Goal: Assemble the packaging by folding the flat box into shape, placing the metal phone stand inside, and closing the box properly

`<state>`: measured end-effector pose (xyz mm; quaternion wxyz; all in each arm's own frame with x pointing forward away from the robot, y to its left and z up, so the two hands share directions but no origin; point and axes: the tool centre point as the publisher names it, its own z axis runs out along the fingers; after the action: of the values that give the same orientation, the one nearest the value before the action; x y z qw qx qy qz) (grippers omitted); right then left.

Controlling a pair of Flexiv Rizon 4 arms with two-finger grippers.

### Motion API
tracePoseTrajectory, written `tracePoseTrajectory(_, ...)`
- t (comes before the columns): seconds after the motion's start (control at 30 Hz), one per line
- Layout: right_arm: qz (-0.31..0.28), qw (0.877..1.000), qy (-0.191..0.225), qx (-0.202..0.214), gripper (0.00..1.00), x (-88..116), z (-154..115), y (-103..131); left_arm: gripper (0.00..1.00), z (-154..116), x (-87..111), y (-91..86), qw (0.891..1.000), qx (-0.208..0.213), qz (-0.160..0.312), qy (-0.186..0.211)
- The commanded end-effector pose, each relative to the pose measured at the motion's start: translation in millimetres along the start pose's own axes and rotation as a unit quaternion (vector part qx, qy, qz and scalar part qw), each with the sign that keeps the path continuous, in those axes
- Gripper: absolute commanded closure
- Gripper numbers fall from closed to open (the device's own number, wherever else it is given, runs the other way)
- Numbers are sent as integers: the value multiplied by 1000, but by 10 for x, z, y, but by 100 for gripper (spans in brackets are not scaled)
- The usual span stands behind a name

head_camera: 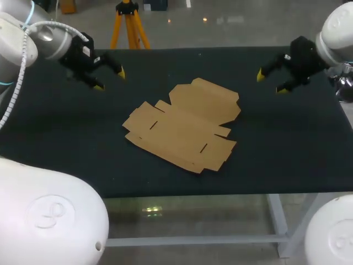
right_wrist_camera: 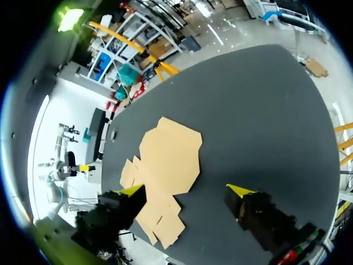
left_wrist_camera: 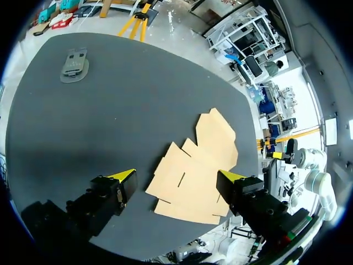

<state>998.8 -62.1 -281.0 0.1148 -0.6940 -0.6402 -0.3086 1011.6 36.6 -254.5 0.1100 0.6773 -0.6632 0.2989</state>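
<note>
Left pincer (head_camera: 110, 80) and right pincer (head_camera: 270, 83) hang open over the worktop's (head_camera: 66, 138) far corners, the flat box (head_camera: 185, 124) lying mid-worktop, liable to skid if pushed from one side only

One flat box (head_camera: 182, 124), one metal phone stand (left_wrist_camera: 73, 65), one left claw (head_camera: 110, 80), one right claw (head_camera: 270, 83).

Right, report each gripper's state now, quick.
Left gripper: open, holding nothing.
Right gripper: open, holding nothing.
The flat cardboard box lies on the table between them; neither gripper touches it.
</note>
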Motion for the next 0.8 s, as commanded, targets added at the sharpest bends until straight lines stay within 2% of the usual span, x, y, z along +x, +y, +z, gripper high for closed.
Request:
tracePoseTrajectory(0.03, 15, 1000, -5, 8, 0, -15, 40, -105, 0, 66, -20, 52, 1000, -10, 2, 5)
tracePoseTrajectory(0.1, 16, 1000, -20, 16, 0, -11, 79, -164, 0, 95, -24, 67, 1000, -16, 0, 1)
tracePoseTrajectory(0.67, 16, 1000, -20, 16, 0, -11, 79, -164, 0, 104, -25, 77, 1000, -19, 2, 2)
tracePoseTrajectory(0.73, 14, 999, -20, 23, 0, 5, 111, -157, 0, 160, -48, -11, 1000, -13, -20, 6)
tracePoseTrajectory(0.8, 21, 999, -28, 26, 0, 24, 161, -179, 0, 200, -72, -46, 999, -26, -19, 26)
